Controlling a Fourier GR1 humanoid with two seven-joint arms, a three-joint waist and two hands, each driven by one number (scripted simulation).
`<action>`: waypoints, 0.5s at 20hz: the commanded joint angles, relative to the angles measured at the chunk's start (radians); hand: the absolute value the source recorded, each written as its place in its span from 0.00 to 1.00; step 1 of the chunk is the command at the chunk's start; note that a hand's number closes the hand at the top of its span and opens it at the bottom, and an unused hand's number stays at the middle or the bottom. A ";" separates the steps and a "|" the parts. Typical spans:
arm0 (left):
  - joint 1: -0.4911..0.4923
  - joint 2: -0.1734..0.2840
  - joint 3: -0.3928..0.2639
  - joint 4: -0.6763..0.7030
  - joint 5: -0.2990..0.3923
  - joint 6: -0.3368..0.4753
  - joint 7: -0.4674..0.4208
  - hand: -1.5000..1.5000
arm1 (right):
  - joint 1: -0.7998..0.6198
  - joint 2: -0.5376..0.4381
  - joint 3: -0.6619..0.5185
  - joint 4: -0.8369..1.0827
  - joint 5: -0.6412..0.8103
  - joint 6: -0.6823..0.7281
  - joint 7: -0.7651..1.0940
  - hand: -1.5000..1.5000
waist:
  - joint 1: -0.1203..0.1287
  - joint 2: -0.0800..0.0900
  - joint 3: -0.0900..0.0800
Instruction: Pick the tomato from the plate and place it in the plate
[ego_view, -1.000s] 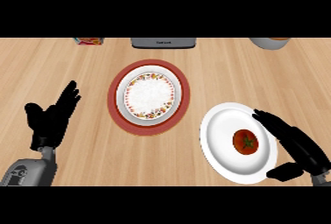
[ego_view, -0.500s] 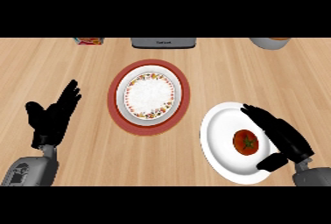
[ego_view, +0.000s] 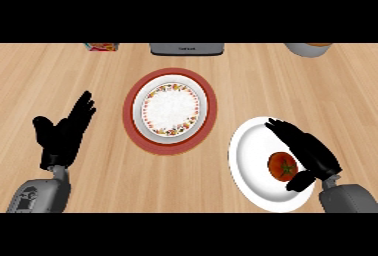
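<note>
The step in hand looks like the reach: the black right hand, fingers straight and together, lies just beside the round red tomato on the plain white plate, thumb by its lower side, not yet curled round it. Next it must close, lift, and cross to the flower-rimmed white plate on the red mat (the left hand rests open at the left). Whether the thumb touches the tomato is hard to tell.

Bright, even light; only faint soft shadows.

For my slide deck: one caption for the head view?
Right robot hand open beside tomato on white plate; left robot hand resting.
</note>
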 joint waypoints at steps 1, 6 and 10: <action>0.029 -0.006 -0.009 -0.050 -0.017 -0.002 0.034 0.50 | 0.044 -0.005 0.038 -0.046 0.053 0.054 0.020 0.00 | -0.002 0.000 0.002; -0.052 0.002 0.037 0.072 -0.010 -0.028 -0.009 0.50 | -0.027 -0.016 0.034 0.029 0.085 0.043 -0.111 1.00 | -0.003 0.002 0.002; -0.066 0.001 0.040 0.068 -0.021 -0.024 0.011 0.50 | 0.004 0.020 0.014 0.092 0.083 -0.028 -0.168 1.00 | -0.003 0.002 0.002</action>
